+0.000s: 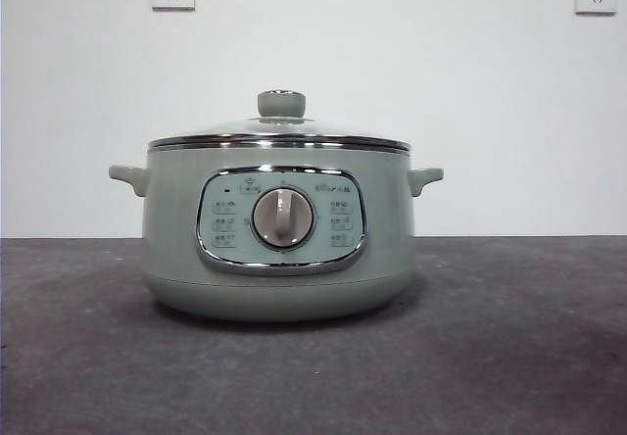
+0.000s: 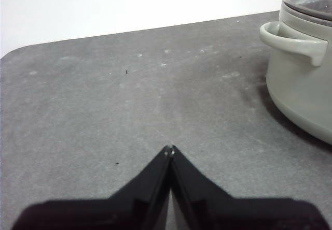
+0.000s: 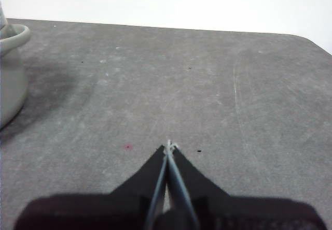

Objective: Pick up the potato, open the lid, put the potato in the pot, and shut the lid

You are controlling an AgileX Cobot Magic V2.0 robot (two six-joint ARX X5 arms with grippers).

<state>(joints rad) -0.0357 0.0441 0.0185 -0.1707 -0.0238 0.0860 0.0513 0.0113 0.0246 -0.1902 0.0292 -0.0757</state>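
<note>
Two idle grippers, lidded pot, potato not visible

One pale-green pot (image 1: pixel 279 249) stands mid-table in front view, w/ dial facing the camera. Glass lid (image 1: pixel 279 129) sits closed on its rim, knob at 12 o'clock. Left gripper (image 2: pixel 169 148) hovers over bare gray table (image 2: pixel 104 111), jaws pressed together, holding nothing; pot at approx. 2 o'clock of it, well apart. Right gripper (image 3: pixel 169 146) likewise pinched closed, empty; pot edge at approx. 10 o'clock. Potato can't be located in any view.
</note>
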